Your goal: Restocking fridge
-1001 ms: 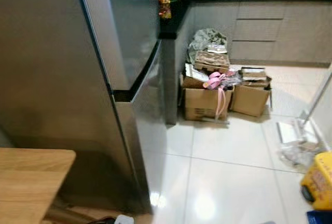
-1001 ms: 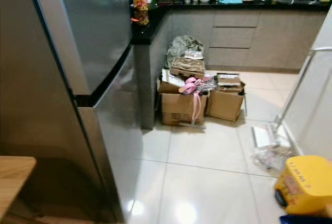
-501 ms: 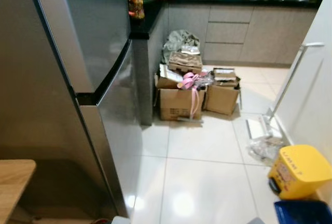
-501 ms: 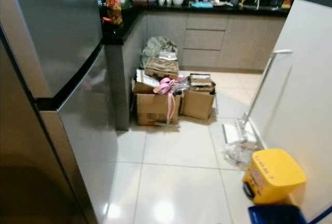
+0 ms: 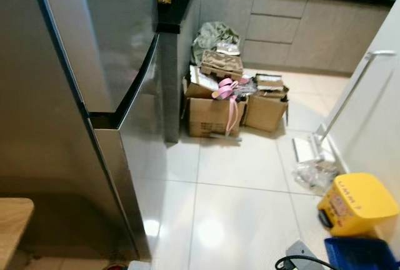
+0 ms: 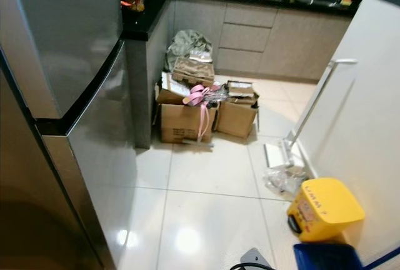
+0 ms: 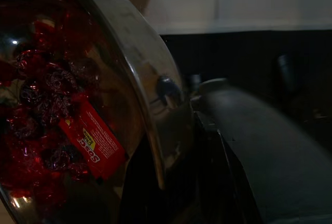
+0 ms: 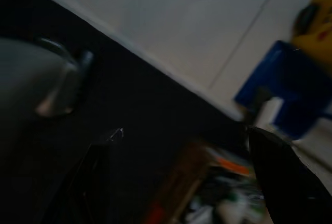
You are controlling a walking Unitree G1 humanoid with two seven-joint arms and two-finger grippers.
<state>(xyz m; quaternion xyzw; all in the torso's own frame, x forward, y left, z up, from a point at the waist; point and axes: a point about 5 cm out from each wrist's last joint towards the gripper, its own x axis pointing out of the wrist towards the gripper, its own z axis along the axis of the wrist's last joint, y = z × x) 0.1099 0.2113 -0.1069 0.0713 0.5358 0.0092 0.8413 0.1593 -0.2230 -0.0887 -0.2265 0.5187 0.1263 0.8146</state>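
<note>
The tall steel fridge (image 5: 75,95) stands at my left with both doors closed; a dark handle groove (image 5: 134,89) runs between them. In the left wrist view a clear round tub (image 7: 67,110) packed with red wrapped sweets sits right against the camera. My left gripper (image 7: 181,146) is shut on it, with one black finger (image 7: 259,151) beside the tub's wall and the other hidden. In the right wrist view my right gripper (image 8: 187,177) hangs over a dark surface with a colourful box on it. Its two black fingers (image 8: 280,177) are spread apart, with nothing between them.
Open cardboard boxes (image 5: 215,110) full of clutter sit against the black-topped counter (image 5: 178,14) past the fridge. A yellow bin (image 5: 356,202), a blue bin (image 5: 359,254) and a floor mop (image 5: 312,148) line the right wall. A wooden table corner (image 5: 12,220) is at the lower left.
The camera has swung right and tilted down: fridge and table corner slid left, and the yellow and blue bins came further into view. Fridge doors are unchanged.
</note>
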